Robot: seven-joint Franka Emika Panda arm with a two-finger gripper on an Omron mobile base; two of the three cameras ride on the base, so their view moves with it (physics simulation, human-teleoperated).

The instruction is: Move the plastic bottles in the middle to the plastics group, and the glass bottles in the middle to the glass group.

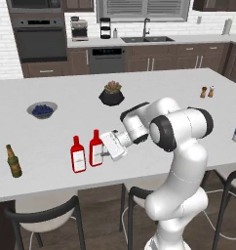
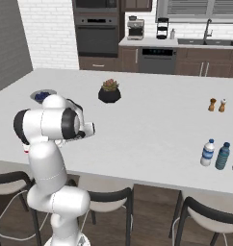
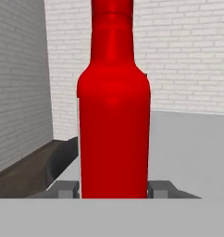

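Observation:
My gripper is shut on a red glass bottle with a white label, which stands upright at the island counter's front left. In the hand view that red bottle sits between the two fingertips, and both press its sides. An identical red bottle stands just left of it, nearly touching. A slim dark olive-brown bottle is farther left. The plastic bottles stand together at the counter's right end: a clear one with a blue cap and a blue-teal one.
A bowl of blueberries and a potted plant sit behind the red bottles. Salt and pepper shakers stand at the far right. Dark stools line the counter's front edge.

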